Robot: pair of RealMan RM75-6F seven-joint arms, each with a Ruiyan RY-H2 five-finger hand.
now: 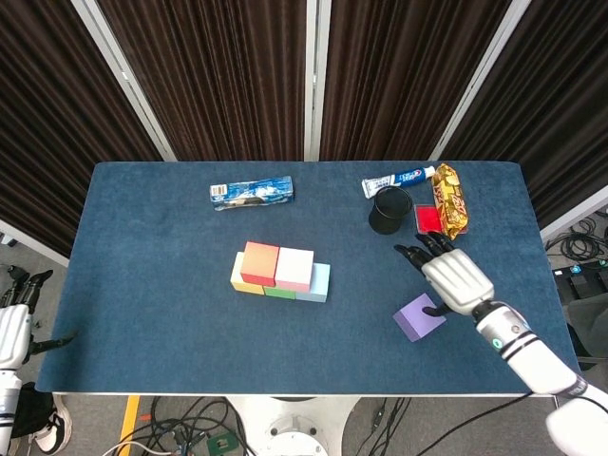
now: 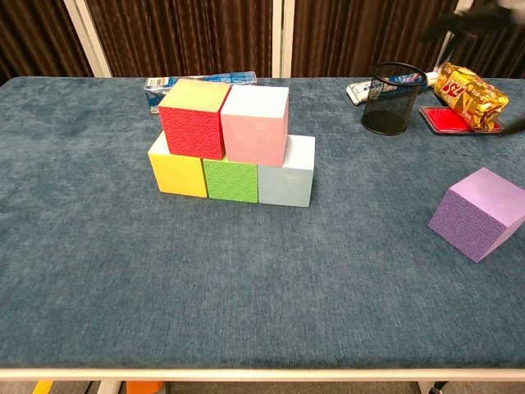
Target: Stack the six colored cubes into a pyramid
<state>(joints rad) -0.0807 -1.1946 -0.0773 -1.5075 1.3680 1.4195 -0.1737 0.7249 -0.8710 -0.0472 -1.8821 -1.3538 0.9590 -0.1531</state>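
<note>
Five cubes stand stacked left of the table's middle. Yellow (image 2: pixel 178 174), green (image 2: pixel 231 180) and light blue (image 2: pixel 287 175) form the bottom row. Red (image 2: pixel 194 119) and pink (image 2: pixel 256 125) sit on top of them. In the head view the same stack shows red (image 1: pixel 258 262), pink (image 1: pixel 294 268) and light blue (image 1: pixel 319 282). A purple cube (image 1: pixel 419 316) (image 2: pixel 477 213) lies alone at the right front. My right hand (image 1: pixel 454 280) hovers just right of and behind it, fingers spread, holding nothing. My left hand (image 1: pixel 13 331) hangs off the table's left side, empty.
At the back right stand a black mesh cup (image 1: pixel 389 210) (image 2: pixel 385 109), a toothpaste tube (image 1: pixel 397 180), a gold snack bag (image 1: pixel 450 199) (image 2: pixel 469 94) and a flat red item (image 1: pixel 428 218). A toothpaste box (image 1: pixel 252 191) lies at the back left.
</note>
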